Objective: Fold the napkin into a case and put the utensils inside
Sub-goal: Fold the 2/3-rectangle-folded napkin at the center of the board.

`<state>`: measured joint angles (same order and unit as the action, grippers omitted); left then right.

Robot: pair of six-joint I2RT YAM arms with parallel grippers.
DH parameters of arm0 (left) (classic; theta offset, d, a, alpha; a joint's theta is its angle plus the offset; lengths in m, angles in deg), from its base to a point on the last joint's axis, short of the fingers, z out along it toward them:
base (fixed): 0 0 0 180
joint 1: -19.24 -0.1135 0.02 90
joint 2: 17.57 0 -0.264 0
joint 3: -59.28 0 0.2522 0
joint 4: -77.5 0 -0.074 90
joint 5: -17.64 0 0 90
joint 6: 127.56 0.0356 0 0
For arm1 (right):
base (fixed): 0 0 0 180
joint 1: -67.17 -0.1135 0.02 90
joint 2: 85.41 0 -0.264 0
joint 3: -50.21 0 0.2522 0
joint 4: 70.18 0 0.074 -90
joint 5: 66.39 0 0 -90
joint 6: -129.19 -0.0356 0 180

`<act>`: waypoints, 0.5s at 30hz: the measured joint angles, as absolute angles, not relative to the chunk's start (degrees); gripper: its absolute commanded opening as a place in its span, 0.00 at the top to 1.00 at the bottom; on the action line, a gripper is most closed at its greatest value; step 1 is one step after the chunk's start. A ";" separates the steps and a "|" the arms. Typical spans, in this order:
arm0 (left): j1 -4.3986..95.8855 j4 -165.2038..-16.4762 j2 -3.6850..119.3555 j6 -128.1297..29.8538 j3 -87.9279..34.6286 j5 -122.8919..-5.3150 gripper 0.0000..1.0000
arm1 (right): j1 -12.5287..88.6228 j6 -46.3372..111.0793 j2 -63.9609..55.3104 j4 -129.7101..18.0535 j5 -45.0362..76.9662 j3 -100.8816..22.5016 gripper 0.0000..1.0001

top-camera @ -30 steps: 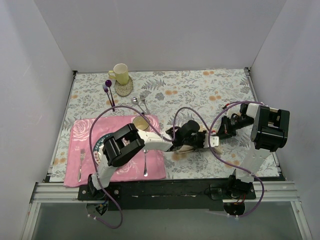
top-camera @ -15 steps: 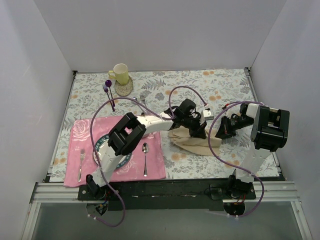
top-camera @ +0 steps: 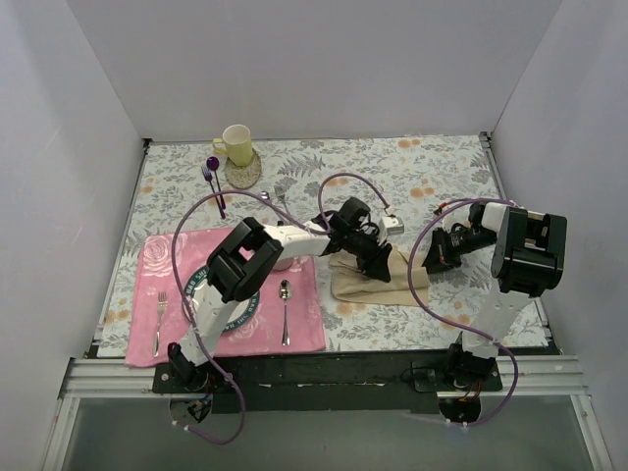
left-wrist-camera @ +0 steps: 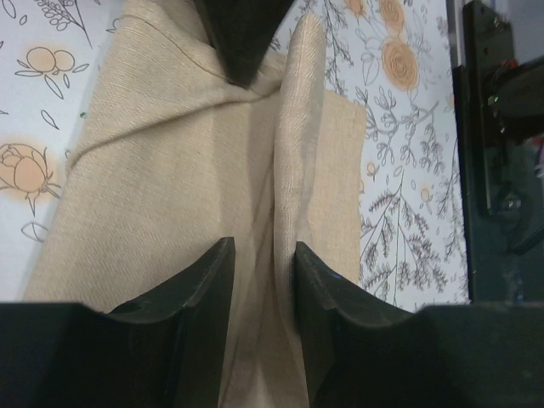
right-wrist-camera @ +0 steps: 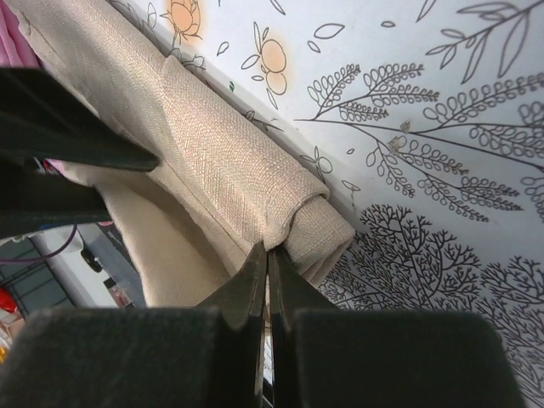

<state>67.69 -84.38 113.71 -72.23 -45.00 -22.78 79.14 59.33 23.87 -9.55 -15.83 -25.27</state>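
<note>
Stage shown: folding in hand, not finished.

Top external view: the napkin (top-camera: 378, 285) lies partly folded on the floral tablecloth (top-camera: 442, 186), just right of the pink placemat (top-camera: 172, 265). The left gripper (top-camera: 381, 263) sits over its upper part and the right gripper (top-camera: 432, 257) at its right edge. The spoon (top-camera: 285, 312) and fork (top-camera: 159, 319) rest on the placemat, well apart from the cloth.

Left wrist view: the left gripper (left-wrist-camera: 262, 255) has its jaws partly open around a raised ridge of the napkin (left-wrist-camera: 161, 187), which runs between the fingers (left-wrist-camera: 200, 285).

Right wrist view: the right gripper (right-wrist-camera: 267, 251) has its jaws pressed together, tips at the crease beside the napkin's (right-wrist-camera: 229, 161) rolled edge. Whether a layer is caught there cannot be told.

Likely faults: the soft ridge may slip from the left jaws if pulled sideways. If the right tips hold no layer, the roll could spring open. Uneven tension would skew the fold, leaving a poor pocket for the utensils.
</note>
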 measured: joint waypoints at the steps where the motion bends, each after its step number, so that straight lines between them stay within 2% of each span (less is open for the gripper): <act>1: 68.11 -85.45 111.20 -71.21 -42.07 -24.55 0.64 | 79.14 59.30 23.89 -9.55 -15.83 -25.27 0.96; 7: 74.66 -89.29 102.59 -62.11 -32.94 -34.93 0.62 | 79.14 59.04 24.11 -9.57 -16.08 -25.29 0.96; 15: 82.27 -92.66 101.60 -51.71 -28.02 -44.53 0.63 | 79.12 59.00 24.13 -9.57 -16.05 -25.29 0.96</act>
